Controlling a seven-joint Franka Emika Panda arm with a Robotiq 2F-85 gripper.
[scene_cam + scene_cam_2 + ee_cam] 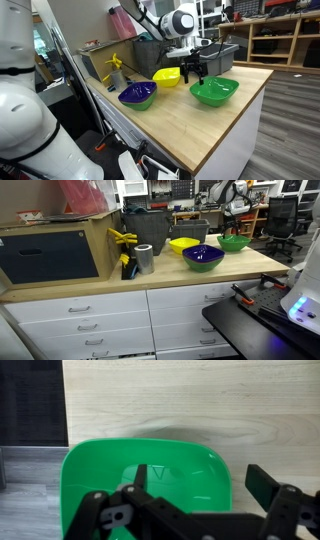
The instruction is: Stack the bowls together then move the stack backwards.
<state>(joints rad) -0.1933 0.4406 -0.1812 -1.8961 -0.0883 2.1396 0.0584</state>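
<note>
Franka arm poised over the green bowl (214, 92) on a pale wooden worktop (200, 135). The end effector (191, 72) hangs just above the bowl's rim on the side nearer the yellow bowl (167, 76), its jaws spread wide and holding nothing. In the wrist view the green bowl (140, 475) fills the lower middle of the picture, directly beneath the dark fingers (268, 485), close to the worktop's edge.

All four bowls sit upright, the purple one nested inside a second green one. The other green one is large, glossy, with a wavy, squarish rim and an empty inside that catches the light. The purple bowl (137, 95) stands well apart from the end effector, nearest the worktop's front edge in an exterior view, with the yellow one, the smallest, just behind it. In an exterior view they form a loose row: yellow (183, 246), purple (203, 256) inside green, green (234, 243). Grey bins (150, 232) stand behind them on the worktop.
</note>
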